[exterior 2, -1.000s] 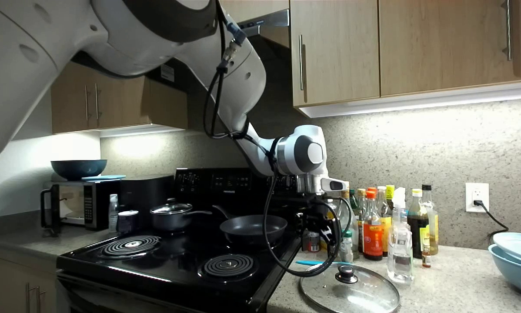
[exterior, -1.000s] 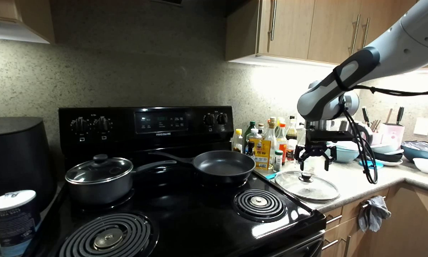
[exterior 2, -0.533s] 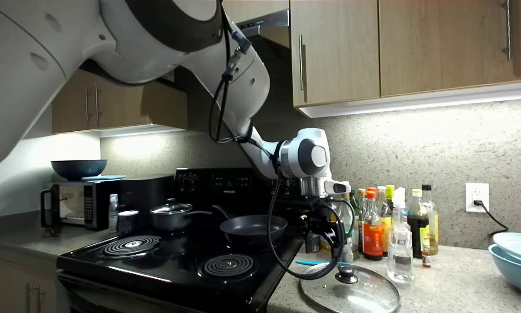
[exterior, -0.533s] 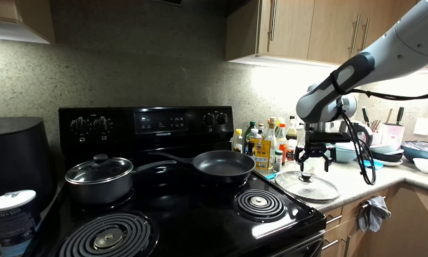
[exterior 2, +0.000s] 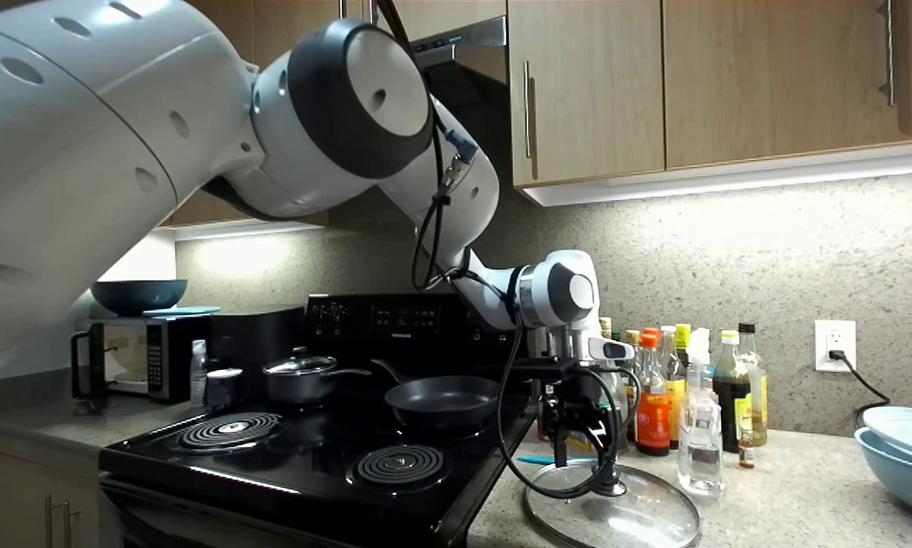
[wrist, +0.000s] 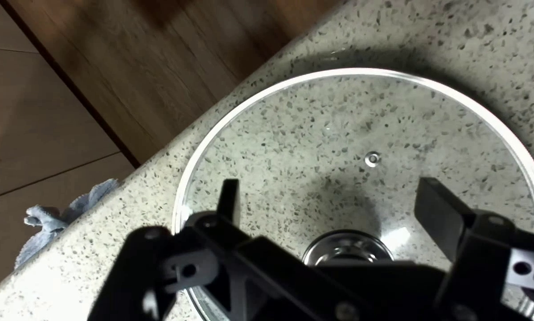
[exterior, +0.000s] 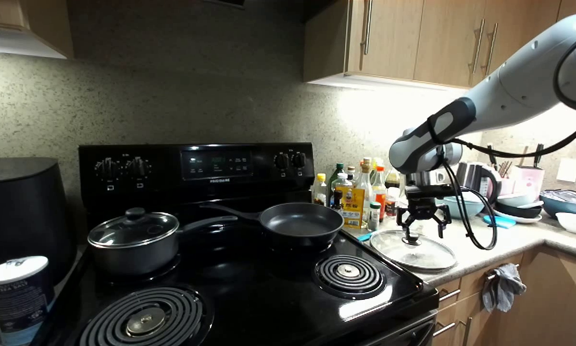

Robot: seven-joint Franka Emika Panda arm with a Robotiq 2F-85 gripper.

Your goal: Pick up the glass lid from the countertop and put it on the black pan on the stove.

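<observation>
The round glass lid [exterior: 430, 257] lies flat, knob up, on the countertop [exterior: 499, 242] beside the stove [exterior: 249, 302]. It also shows in an exterior view [exterior 2: 646, 521] and in the wrist view [wrist: 293, 147]. My gripper [exterior: 424, 238] is open and empty, pointing down just above the lid; it also shows in the wrist view [wrist: 329, 191]. The lid's knob [wrist: 347, 247] sits low between the spread fingers, partly hidden by the gripper's body. No finger visibly grips it. The black pan [exterior: 301, 222] stands uncovered on the back burner near the counter.
Several bottles [exterior 2: 654, 411] and a yellow box [exterior: 351, 204] stand behind the lid. A lidded grey pot [exterior: 134, 245] is on the stove's far side. The pan handle [exterior: 228, 210] points toward the pot. A cable loop [exterior 2: 547, 487] hangs beside the gripper. A cloth [exterior: 504, 288] hangs at the drawers.
My gripper has come down toward the lid, its fingers now about level with the knob in the exterior views. It stays open. The lid and the pan have not moved.
</observation>
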